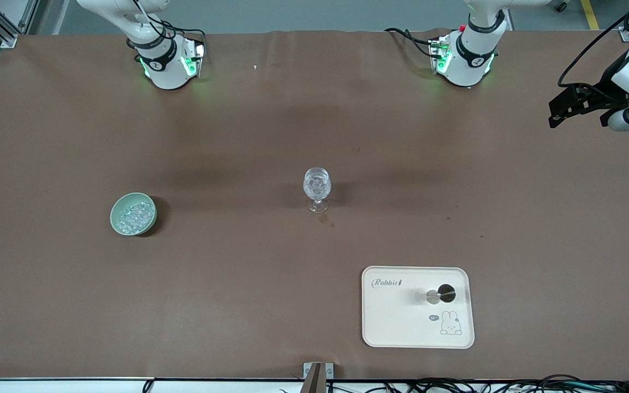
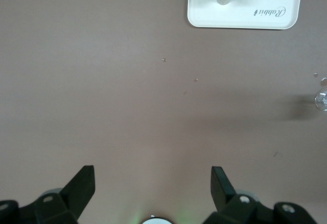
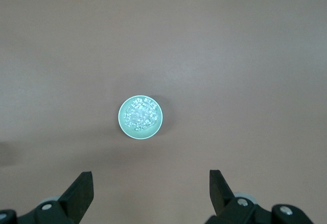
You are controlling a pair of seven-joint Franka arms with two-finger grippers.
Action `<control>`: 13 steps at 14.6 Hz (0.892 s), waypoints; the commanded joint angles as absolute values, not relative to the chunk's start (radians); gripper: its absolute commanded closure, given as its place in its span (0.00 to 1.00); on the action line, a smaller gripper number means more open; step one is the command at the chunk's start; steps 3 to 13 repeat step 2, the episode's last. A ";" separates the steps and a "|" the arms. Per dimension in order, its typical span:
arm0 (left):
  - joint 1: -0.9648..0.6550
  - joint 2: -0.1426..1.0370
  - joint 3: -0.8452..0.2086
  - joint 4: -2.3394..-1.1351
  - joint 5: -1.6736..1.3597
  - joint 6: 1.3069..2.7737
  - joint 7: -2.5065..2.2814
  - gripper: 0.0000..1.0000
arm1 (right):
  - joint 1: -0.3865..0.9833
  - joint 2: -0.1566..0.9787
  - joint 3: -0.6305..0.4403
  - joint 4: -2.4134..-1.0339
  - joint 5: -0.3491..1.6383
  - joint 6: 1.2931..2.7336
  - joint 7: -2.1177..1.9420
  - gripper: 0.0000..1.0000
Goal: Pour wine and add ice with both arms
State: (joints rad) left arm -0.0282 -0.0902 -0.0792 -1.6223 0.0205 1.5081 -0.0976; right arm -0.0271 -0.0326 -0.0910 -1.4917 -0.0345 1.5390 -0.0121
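Right wrist view is showing the right gripper (image 3: 150,196) hanging wide open high above the table, off to the side of the bowl (image 3: 124,125) of ice (image 3: 140,114). The left gripper (image 2: 153,188), equally wide and empty, is waiting above the table (image 2: 102,81).

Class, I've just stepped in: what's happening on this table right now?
Nothing is being handled. The left gripper and right gripper are both open, empty and raised above the table. A green bowl holds ice; the stemmed glass stands mid-table, and the tray carries a small metal piece.
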 commanded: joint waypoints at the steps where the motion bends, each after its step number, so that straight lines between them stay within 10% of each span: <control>1: -0.028 -0.087 -0.078 -1.614 0.021 1.512 -0.089 0.00 | -0.040 -0.031 -0.089 -1.482 -0.011 1.529 -0.020 0.00; 13: -0.028 -0.087 -0.078 -1.614 0.021 1.511 -0.089 0.00 | -0.041 -0.031 -0.080 -1.482 -0.012 1.528 -0.021 0.00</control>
